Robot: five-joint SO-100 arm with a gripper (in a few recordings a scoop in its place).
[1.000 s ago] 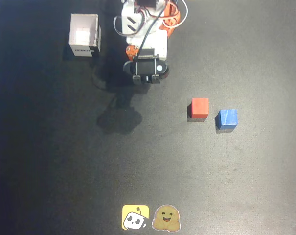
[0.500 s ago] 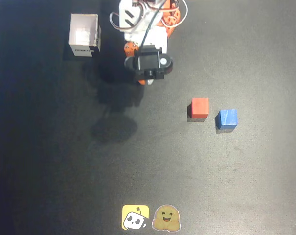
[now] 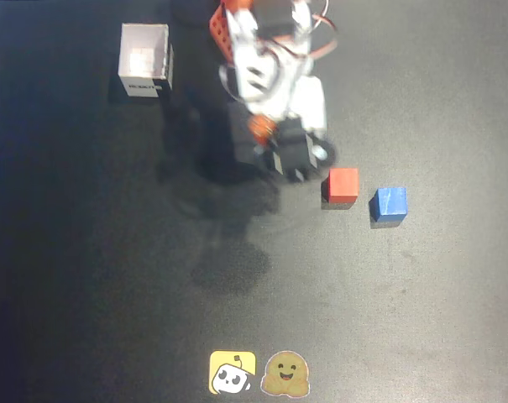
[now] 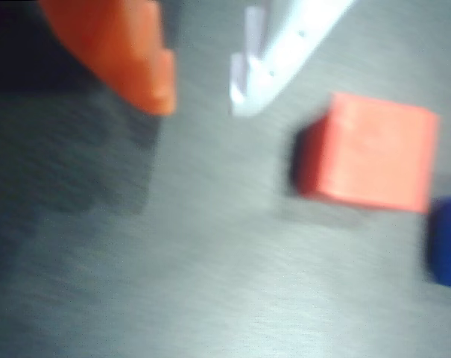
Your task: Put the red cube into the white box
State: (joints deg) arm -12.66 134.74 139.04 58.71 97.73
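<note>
Claw (image 4: pixel 203 93): fingers apart, nothing between them.
Red cube (image 4: pixel 367 153): on the tabletop just right of the claw in the wrist view.
Handling: likely light, rigid; grip two opposite flat faces.

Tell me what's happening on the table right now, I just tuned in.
The arm is reaching toward the red cube, which sits on the black table with the blue cube just to its right in the overhead view. The tool is open and empty, with the cube off to the right of its fingers in the blurred wrist view, not yet between them. The white box waits near the table's upper left, with nothing in it.
</note>
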